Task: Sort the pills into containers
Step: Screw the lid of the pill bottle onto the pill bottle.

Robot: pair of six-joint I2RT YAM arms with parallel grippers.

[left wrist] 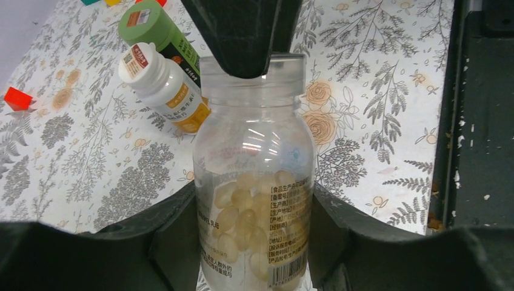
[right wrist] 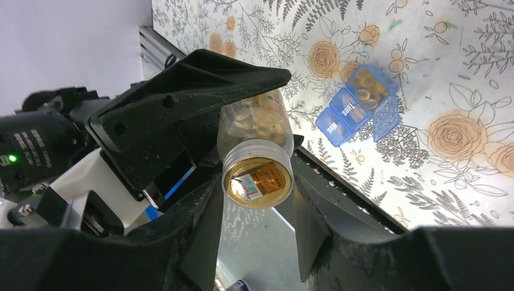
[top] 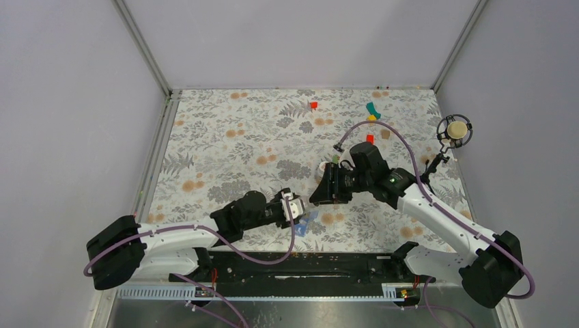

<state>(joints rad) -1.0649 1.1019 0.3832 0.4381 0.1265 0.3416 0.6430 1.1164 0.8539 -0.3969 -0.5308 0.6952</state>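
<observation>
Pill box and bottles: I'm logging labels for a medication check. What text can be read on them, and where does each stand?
"TUES." on one closed lid of the pill box
"WED." on the lid beside it
clear bottle: Chinese label print and a barcode, too small to read
The sticker on its end, in the right wrist view: unreadable
white-capped bottle and green bottle: labels too blurred to read

Three bottles (left wrist: 254, 182) (left wrist: 160, 79) (left wrist: 159, 27), one blue pill box (right wrist: 357, 103), and seemingly two red blocks (top: 313, 104) (top: 369, 138).
</observation>
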